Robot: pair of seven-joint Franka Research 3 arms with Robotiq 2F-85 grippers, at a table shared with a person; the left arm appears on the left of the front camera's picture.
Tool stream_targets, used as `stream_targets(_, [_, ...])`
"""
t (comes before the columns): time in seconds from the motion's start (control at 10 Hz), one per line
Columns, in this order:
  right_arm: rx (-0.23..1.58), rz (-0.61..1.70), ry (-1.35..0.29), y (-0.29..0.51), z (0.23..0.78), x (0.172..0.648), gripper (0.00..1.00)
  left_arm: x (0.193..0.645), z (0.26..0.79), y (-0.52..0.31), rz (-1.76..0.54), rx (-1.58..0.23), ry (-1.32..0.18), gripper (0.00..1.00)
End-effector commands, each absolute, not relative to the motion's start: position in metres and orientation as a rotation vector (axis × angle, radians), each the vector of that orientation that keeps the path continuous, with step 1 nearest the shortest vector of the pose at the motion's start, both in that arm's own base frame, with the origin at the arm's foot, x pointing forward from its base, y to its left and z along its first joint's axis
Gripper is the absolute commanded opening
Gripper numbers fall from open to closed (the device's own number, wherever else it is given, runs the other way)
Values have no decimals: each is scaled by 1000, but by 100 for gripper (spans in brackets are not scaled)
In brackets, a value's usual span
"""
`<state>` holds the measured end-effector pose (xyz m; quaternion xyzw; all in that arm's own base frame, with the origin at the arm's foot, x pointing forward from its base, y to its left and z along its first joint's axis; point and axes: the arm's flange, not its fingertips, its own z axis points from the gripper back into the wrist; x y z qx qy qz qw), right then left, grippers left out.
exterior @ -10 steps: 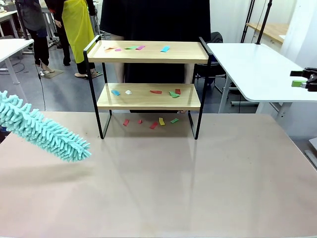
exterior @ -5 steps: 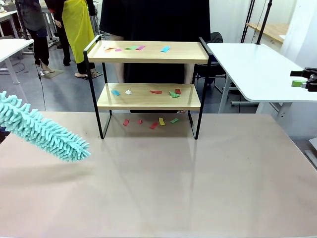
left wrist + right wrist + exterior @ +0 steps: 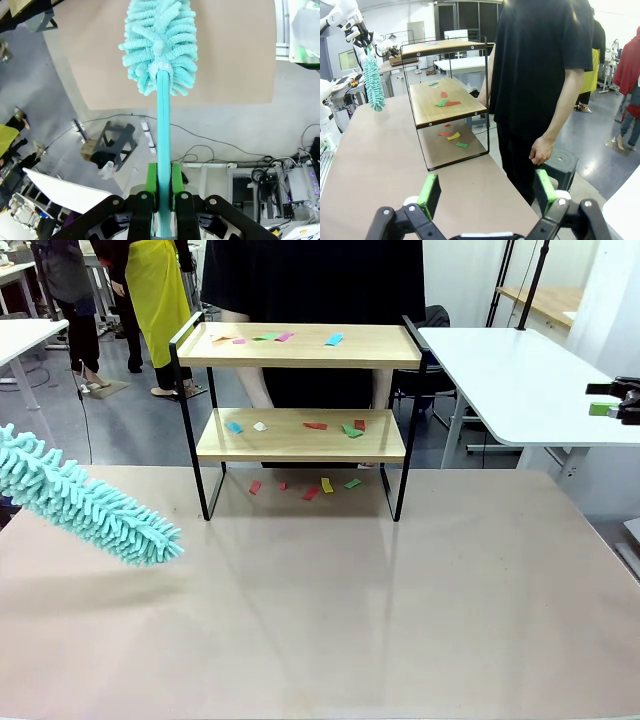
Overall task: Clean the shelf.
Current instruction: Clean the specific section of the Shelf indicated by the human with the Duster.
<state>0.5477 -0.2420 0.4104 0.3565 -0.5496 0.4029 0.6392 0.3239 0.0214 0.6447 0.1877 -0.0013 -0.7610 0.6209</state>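
Shelf [image 3: 380,346] stands at the far middle of the tan table [image 3: 400,620], close to its far edge with a person in black [image 3: 310,280] just behind, and the wide near stretch of tabletop in front of it lies open. Coloured paper scraps [image 3: 315,425] lie on both of its boards and on the table beneath. The left gripper [image 3: 164,181] is clamped on the handle of a teal fluffy duster [image 3: 90,505], whose head slants over the table's left side, well apart from the shelf, while the right gripper [image 3: 487,192] hangs beyond the right edge, jaws spread wide and holding nothing.
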Motion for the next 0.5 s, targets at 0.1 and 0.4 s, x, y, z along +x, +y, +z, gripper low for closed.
stream_targets(0.1, [812,926,-1258,-240,414,548,100,323,647,24,-1744,437,-11,13])
stream_targets(0.4, [812,926,-1258,-240,414,548,100,323,647,24,-1744,437,-11,13])
